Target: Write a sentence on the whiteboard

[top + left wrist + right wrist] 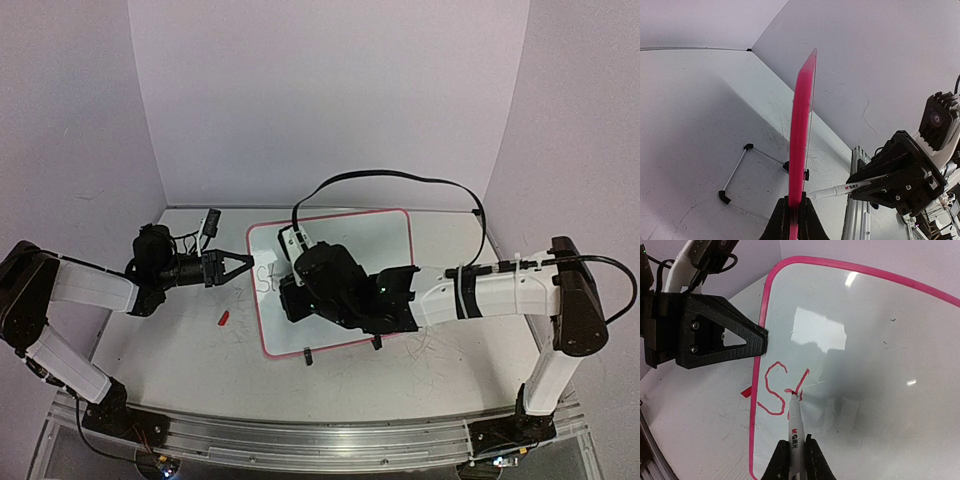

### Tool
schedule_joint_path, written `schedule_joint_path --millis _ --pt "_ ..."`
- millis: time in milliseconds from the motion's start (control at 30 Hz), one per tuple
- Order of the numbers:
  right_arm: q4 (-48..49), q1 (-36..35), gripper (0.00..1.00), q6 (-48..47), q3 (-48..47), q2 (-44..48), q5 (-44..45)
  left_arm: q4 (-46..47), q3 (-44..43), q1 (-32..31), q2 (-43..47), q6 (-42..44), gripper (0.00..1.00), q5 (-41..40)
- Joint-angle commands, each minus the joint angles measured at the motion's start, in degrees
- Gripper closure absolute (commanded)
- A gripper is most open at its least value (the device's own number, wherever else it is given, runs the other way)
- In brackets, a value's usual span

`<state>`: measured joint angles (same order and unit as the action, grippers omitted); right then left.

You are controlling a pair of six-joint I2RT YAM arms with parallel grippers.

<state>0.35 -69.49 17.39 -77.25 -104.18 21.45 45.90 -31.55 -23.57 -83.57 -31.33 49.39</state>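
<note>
right gripper (795,452) is seen clenched on a marker (796,422), tip on the whiteboard (880,340) just ahead, where the sentence (775,390) is barely begun; its edge is pinched by the left gripper (794,212). if pressed too hard, the whiteboard could be levered loose.

Glossy pink-rimmed whiteboard (880,340) with red "St" lettering (774,391)

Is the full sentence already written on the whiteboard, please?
No, the whiteboard carries only a red "S" and the start of a second letter at the marker tip.
</note>
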Motion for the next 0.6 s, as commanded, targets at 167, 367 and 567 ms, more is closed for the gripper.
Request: schedule_joint_path --millis 167,367,567 --pt "-3.38 0.49 1.00 1.93 -0.61 0.66 5.13 1.66 -2.12 -0.71 1.30 -0.31 1.00 2.35" --pt "-3.51 0.47 1.00 2.03 -0.77 1.43 5.48 1.68 -2.02 -0.74 1.24 -0.20 1.00 2.28" --pt "-1.40 0.41 1.00 1.05 1.89 4.86 3.06 1.69 -2.02 -0.73 1.12 -0.22 1.00 2.21"
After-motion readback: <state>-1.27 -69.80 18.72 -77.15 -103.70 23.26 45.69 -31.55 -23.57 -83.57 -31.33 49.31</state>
